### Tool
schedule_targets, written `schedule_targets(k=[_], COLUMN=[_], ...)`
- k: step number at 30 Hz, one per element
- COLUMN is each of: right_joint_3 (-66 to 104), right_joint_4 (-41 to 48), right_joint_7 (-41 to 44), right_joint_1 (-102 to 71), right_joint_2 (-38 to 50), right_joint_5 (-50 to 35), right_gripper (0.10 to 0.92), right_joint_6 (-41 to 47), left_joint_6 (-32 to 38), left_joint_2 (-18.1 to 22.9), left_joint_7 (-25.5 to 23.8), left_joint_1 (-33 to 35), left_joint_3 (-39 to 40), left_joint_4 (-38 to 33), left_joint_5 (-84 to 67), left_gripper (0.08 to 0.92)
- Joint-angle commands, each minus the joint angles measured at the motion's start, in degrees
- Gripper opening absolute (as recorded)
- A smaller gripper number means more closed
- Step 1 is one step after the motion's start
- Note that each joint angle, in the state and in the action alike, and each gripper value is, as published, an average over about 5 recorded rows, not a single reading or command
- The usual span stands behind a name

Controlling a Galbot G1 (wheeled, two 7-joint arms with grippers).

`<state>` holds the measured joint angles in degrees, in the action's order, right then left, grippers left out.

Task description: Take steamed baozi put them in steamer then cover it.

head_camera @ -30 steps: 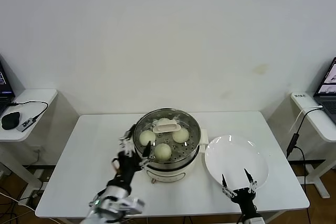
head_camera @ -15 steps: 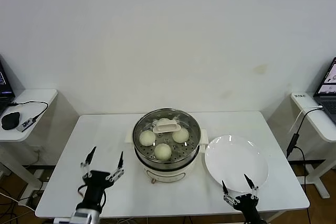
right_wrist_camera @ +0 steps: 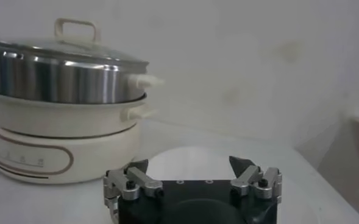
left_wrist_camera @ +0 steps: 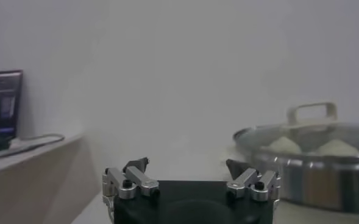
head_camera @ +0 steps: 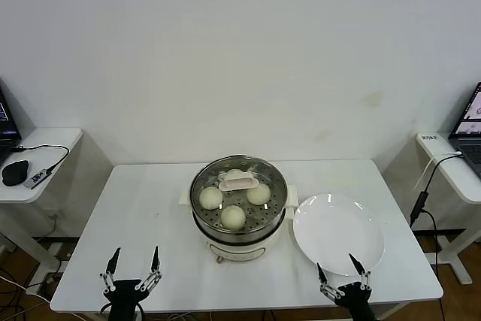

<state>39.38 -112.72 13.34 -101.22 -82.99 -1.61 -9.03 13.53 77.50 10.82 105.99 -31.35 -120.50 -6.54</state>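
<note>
Status: the round shiny steel steamer on its cream-white electric base (head_camera: 239, 240) stands at table centre. The round clear glass cover w/ metal rim and cream oblong handle (head_camera: 239, 181) sits on the pot, level, rim seated all round as far as both wrist views show. Three small smooth cream-white steamed baozi (head_camera: 234, 216) are plainly visible through the glass on the perforated tray; a fourth lies mostly hidden under the handle. The flat white round plate (head_camera: 338, 233) just right of the steamer holds nothing.

End effectors: left gripper (head_camera: 132, 271) is at the near table edge, left of the steamer, well apart from it, fingers spread, holding nothing. Right gripper (head_camera: 343, 275) is at the near edge by the plate's front rim, fingers spread, holding nothing.

Step in hand (judged): load and cover look complete; what remains is to clear both arms and verify.

Procedure for a clean finish:
1. Keep both grippers spread and low-risk: pull back along the near edge, not across the pot.
2. Right arm: avoid the plate's front rim; a nudge may slide the plate into the steamer base.
3. Confirm cover seat: no tilt, no gap at the rim.
4. Don't re-touch the handle unless the cover sits crooked.
</note>
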Motion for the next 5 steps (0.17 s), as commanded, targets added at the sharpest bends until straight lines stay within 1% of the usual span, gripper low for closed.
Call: schedule_targets(k=[1, 5], right_joint_3=[-1.0, -1.1], right_joint_4=[-0.6, -0.5], right_joint_7=[-0.1, -0.3], right_joint_1=[-0.5, -0.8], right_joint_2=[-0.1, -0.3], right_joint_5=[-0.6, -0.1], right_gripper=[0.823, 0.823], right_joint_6=[0.6, 0.5], left_joint_6=[2.9, 2.6], left_joint_2=[0.5, 0.5], left_joint_7=[-0.5, -1.0], left_joint_1=[2.2, 1.8], left_joint_3=[-1.3, -1.5], left_joint_4=[1.8, 2.0], left_joint_5=[-1.7, -1.6], left_gripper=[0.823, 0.823])
